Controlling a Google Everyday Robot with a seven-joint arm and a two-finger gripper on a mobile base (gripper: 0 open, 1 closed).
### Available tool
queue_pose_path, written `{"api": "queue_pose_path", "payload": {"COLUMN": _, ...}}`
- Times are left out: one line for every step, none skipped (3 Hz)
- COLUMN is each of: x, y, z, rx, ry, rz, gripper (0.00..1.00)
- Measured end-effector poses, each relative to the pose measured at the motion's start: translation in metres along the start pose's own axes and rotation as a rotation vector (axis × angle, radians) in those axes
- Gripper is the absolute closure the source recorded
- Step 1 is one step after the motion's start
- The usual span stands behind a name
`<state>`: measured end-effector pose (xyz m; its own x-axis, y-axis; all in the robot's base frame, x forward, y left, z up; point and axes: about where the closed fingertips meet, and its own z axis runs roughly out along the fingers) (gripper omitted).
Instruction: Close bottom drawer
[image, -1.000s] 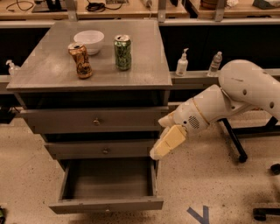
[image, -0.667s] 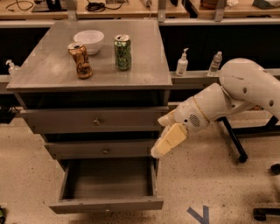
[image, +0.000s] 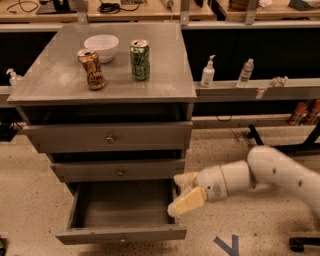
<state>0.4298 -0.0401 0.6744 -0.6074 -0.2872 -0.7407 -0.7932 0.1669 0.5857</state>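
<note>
Your gripper (image: 174, 195) sits low against the right wall of the bottom drawer (image: 120, 233), fingers apart with nothing between them. The drawer stands pulled well out, its front panel just below and to the left of the fingers. You're probably placed there to get in front of that panel and push. The middle drawer (image: 120, 170) sits just above.

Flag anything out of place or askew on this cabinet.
The bottom drawer stands pulled far out, while the two drawers above sit nearly shut. The gripper hangs at its right-hand wall, near the front. The brown can on top looks slightly tilted; nothing is spilled.
</note>
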Motion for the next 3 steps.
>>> {"api": "queue_pose_path", "payload": {"x": 0.114, "y": -0.029, "z": 0.062, "rx": -0.011, "ry": -0.135, "rz": 0.190, "gripper": 0.00}}
{"api": "queue_pose_path", "payload": {"x": 0.117, "y": -0.039, "z": 0.069, "rx": -0.003, "ry": -0.145, "rz": 0.215, "gripper": 0.00}}
{"api": "queue_pose_path", "payload": {"x": 0.114, "y": -0.059, "z": 0.076, "rx": -0.046, "ry": -0.121, "rz": 0.258, "gripper": 0.00}}
